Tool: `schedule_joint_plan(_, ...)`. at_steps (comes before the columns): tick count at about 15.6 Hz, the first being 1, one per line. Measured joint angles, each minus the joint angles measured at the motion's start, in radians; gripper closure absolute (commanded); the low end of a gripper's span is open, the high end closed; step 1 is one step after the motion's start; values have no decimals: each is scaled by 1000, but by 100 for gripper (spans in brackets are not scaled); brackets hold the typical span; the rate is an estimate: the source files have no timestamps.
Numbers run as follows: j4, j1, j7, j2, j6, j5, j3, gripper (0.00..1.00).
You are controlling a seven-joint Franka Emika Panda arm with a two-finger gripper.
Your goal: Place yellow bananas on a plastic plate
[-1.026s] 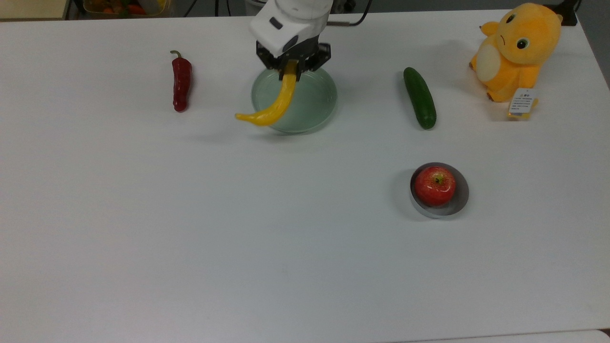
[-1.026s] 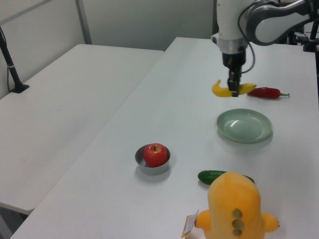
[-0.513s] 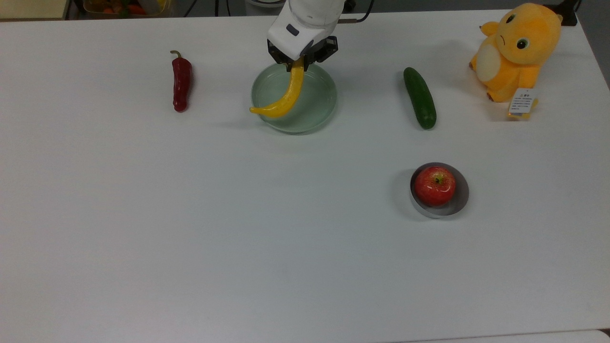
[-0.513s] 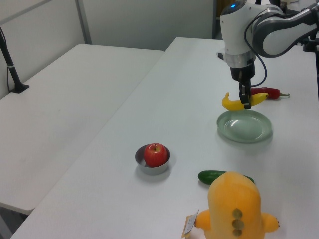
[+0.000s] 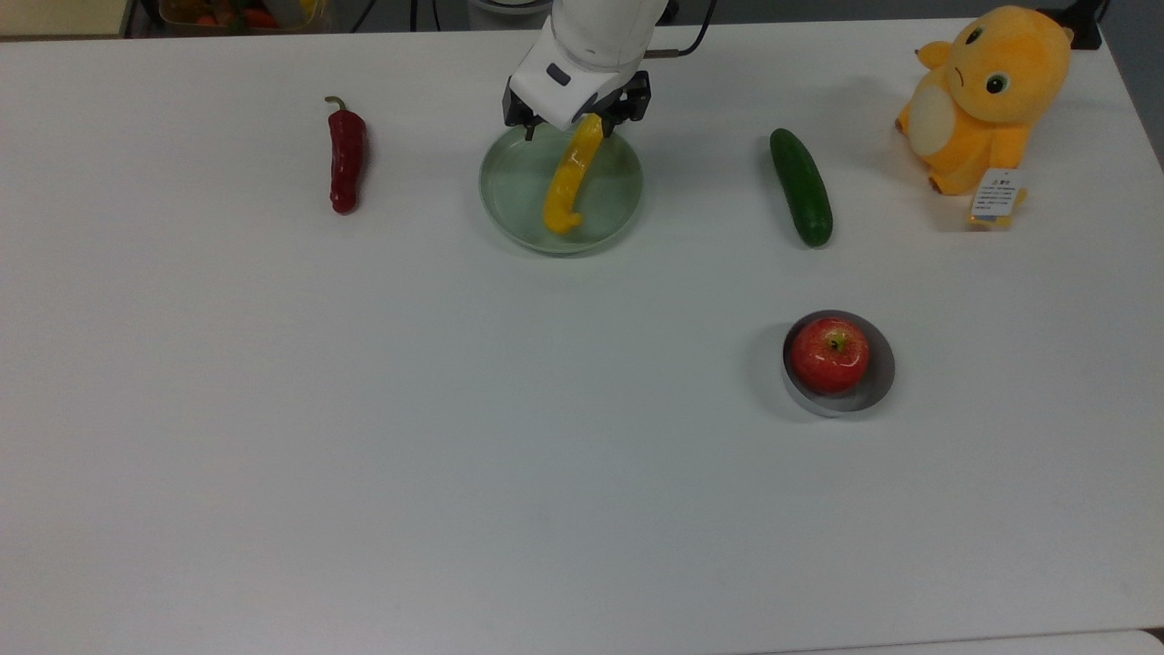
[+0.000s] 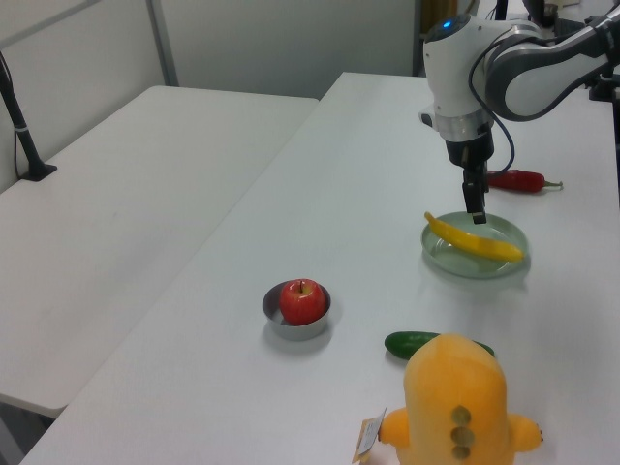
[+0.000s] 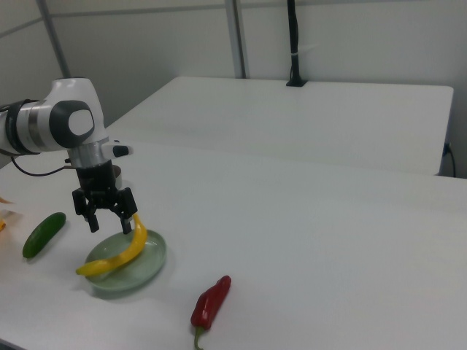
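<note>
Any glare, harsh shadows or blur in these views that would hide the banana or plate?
Top view: even light, soft shadows, banana and plate crisp. Left view: plush toy looms in the foreground, soft. Right view: no glare on the table.

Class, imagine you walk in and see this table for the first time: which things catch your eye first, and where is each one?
First the yellow banana lying in the pale green plate near the table's far edge in the top view, with the gripper open just above its upper end. Next the orange plush toy at the top view's upper right corner, then the red apple in its grey metal dish toward the top view's lower right.
</note>
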Motion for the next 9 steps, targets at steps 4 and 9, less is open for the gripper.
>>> schedule_joint_plan(4,6,0,0,0,0,0,0,0)
schedule_joint_plan(9,71,-7,0,-12,2,0,-3,0)
